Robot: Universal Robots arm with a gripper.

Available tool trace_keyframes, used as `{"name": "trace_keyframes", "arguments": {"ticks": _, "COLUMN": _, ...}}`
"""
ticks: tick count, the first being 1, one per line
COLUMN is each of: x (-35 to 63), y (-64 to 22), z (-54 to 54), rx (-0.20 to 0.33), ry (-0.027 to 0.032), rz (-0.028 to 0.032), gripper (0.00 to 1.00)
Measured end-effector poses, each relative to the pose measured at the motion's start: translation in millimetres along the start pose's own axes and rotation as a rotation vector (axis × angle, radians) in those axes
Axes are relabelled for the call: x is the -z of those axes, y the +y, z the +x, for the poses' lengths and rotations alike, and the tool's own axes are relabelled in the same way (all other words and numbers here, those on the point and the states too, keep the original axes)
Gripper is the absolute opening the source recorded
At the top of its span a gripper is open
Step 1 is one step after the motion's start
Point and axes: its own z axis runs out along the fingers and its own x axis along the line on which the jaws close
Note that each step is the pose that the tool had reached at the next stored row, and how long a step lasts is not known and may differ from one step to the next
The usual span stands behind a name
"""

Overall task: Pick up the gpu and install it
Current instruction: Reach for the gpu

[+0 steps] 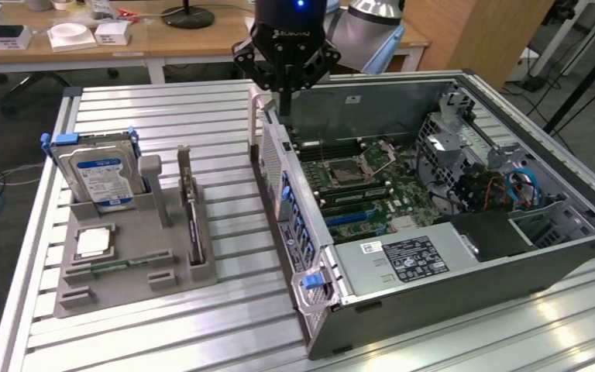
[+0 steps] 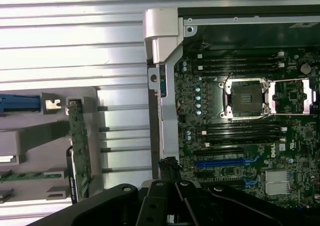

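The gpu (image 1: 190, 209) (image 2: 79, 146) stands on its long edge in a slot of the grey holder (image 1: 122, 287) on the slatted metal counter (image 1: 173, 108), untouched, with its metal bracket at the end farther from the exterior camera. In the same holder, toward the exterior view's left, a hard drive (image 1: 96, 174) with a blue label stands upright, and in front of it lie a square processor chip (image 1: 93, 242) and a narrow green memory strip (image 1: 122, 266). The open computer case (image 1: 463, 291) lies on its side just beside the holder, on the exterior view's right, with its motherboard (image 1: 365, 186) and empty processor socket (image 1: 344, 167) exposed. The tool (image 1: 285, 108) (image 2: 169, 165) hangs over the far corner of the case, on the side nearer the holder. Its fingers are pressed fully together, pointing down, with nothing between them. It is well apart from the gpu and touches neither the case nor the holder.
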Motion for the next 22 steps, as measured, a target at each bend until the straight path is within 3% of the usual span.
{"name": "trace_keyframes", "arguments": {"ticks": 22, "x": 0.1, "y": -0.4, "z": 5.1, "rx": 0.000, "ry": 0.0001, "rz": 0.0000, "gripper": 0.11}}
